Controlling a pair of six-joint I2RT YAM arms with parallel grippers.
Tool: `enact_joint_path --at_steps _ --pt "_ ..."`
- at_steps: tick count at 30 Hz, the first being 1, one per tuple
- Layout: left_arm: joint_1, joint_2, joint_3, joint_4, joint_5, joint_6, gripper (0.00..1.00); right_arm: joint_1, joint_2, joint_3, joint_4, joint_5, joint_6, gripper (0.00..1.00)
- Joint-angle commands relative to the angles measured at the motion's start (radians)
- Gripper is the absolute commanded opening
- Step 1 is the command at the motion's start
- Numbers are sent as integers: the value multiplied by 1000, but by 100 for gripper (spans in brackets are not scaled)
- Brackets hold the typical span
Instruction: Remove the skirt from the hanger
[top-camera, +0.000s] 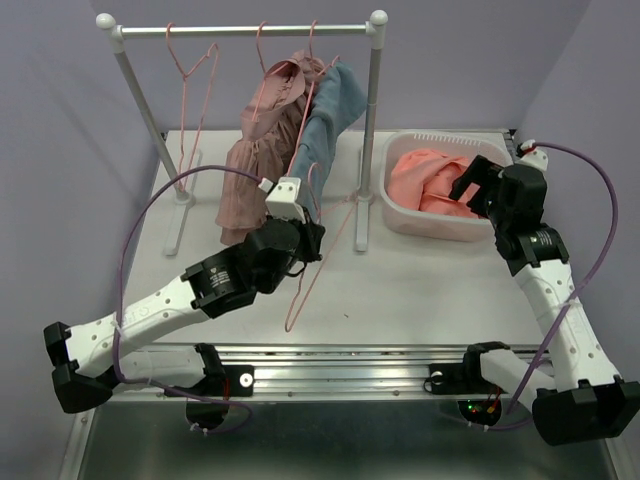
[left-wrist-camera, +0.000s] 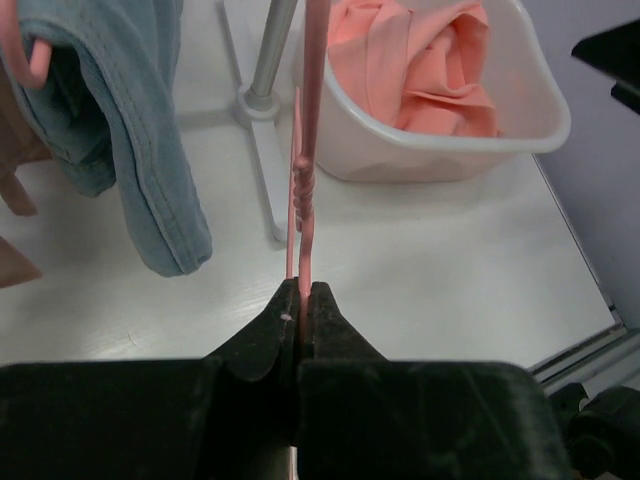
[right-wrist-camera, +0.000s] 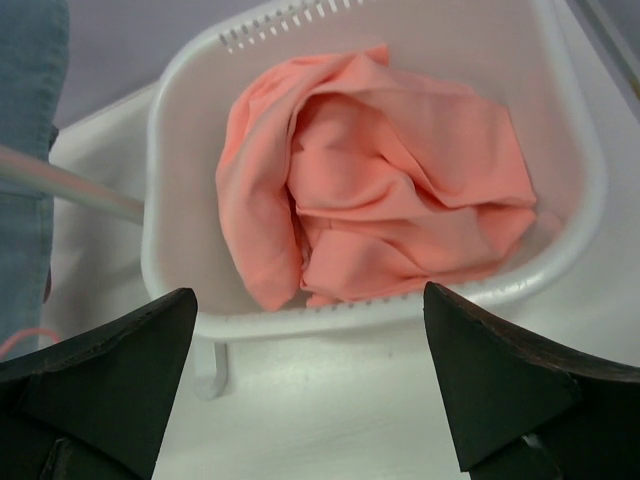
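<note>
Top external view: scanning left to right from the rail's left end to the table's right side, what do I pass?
Empty hanger → mauve dress → blue garment → rack's right post → basket.

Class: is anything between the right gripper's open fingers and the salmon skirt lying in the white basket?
Nothing visible does. The right gripper hangs open above the skirt, which lies uncovered in the basket. The rack post passes off to one side, clear of that path.
</note>
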Motion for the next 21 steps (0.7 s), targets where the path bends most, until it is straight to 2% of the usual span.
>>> enact_joint_path --at_steps 1,7,10,13,21 --pt "-6 47 148 12 -100 66 0 -5 -66 -45 -59 -47 25 100" --pt "-11 197 337 3 -245 170 0 -5 -115 -79 -71 -67 14 100" --pt "-8 280 489 18 -318 237 0 -5 -119 -85 -79 -58 23 100" --pt "21 332 549 86 -293 342 0 -5 -121 -91 -86 -49 26 100" --pt "158 582 891 72 -285 507 0 -5 -150 -82 -94 -61 14 100"
